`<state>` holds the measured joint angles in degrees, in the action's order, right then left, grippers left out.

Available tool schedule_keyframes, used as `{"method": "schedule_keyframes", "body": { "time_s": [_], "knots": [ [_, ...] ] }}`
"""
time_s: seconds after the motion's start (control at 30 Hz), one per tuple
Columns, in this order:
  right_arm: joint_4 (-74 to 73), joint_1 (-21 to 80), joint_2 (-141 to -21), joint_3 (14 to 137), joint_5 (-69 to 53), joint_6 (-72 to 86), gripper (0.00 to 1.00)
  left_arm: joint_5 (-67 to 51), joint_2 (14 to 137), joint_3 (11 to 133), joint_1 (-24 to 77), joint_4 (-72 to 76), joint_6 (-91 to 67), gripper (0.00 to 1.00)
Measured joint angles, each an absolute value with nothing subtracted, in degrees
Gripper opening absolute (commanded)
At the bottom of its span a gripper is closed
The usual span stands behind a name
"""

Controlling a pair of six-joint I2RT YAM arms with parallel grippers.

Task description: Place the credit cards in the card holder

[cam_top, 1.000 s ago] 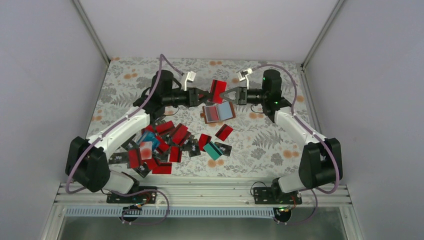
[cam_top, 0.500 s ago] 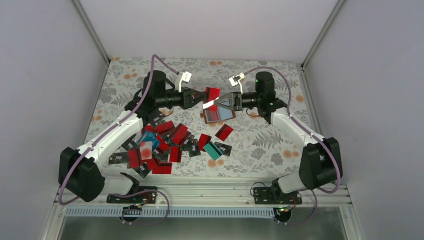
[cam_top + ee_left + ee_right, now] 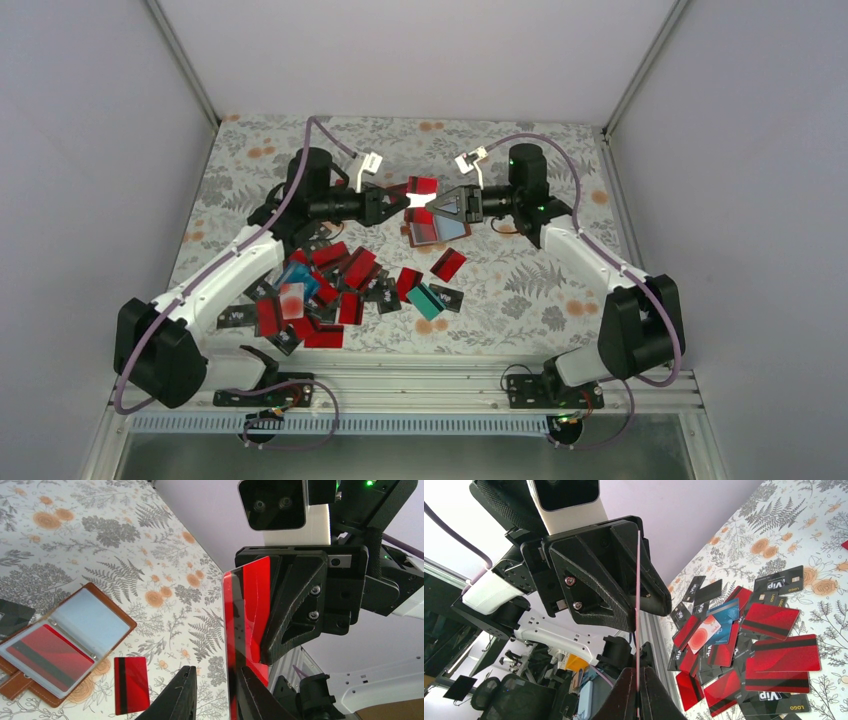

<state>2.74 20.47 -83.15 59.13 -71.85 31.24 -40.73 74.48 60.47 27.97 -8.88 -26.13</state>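
From above, the open card holder (image 3: 437, 228) lies on the floral cloth (image 3: 540, 280). Just above its far edge, the left gripper (image 3: 403, 200) and right gripper (image 3: 433, 204) meet on one red card (image 3: 422, 190). Near-left of the holder sprawls a heap of cards (image 3: 315, 290), too overlapped to count.

Left wrist: the right gripper (image 3: 257, 630) clamps the upright red card (image 3: 247, 605). The left gripper (image 3: 215, 680) straddles its lower edge, jaws apart, cloth showing on one side. One holder (image 3: 85, 617) carries a second red card (image 3: 47, 655); a third red card (image 3: 132, 685) lies just beside it.

Right wrist: the right gripper (image 3: 638, 690) pinches the card (image 3: 638, 580), seen edge-on.
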Motion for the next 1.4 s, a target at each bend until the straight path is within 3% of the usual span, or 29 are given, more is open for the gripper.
{"method": "schedule_keyframes", "body": {
  "time_s": [0.1,0.27,0.4,0.43,0.57,0.63,0.83,1.1,1.4],
  "knots": [
    [2.7,20.9,-83.2,59.2,-71.9,31.2,0.04,-41.5,74.3,60.1,28.0,-8.6,-26.2,0.18],
    [2.7,21.4,-83.2,59.3,-72.0,31.2,0.04,-43.2,74.2,59.8,27.9,-7.3,-26.6,0.04],
    [2.7,21.3,-83.2,59.3,-71.4,31.2,0.05,-45.2,74.1,59.6,27.7,-5.6,-27.7,0.02],
    [2.7,21.3,-83.2,59.3,-71.4,31.2,0.07,-45.6,74.0,59.3,27.7,-5.0,-27.9,0.02],
    [0.9,21.4,-83.4,59.8,-70.5,30.2,0.41,-45.9,73.9,58.4,27.6,-3.4,-28.7,0.02],
    [-2.8,21.5,-84.0,61.5,-68.2,27.7,0.46,-44.7,73.9,58.1,27.8,-3.9,-28.7,0.02],
    [-11.1,21.2,-88.1,64.7,-53.6,23.5,0.37,-40.0,76.1,56.0,27.7,-4.8,-29.2,0.02],
    [-17.7,20.7,-102.9,68.2,-39.4,22.4,0.29,-35.1,86.3,55.4,27.8,-4.4,-31.8,0.02],
    [-21.4,18.2,-109.0,72.2,-26.8,20.8,0.28,-34.0,96.0,59.0,28.1,-2.1,-35.7,0.02]
  ]
}}
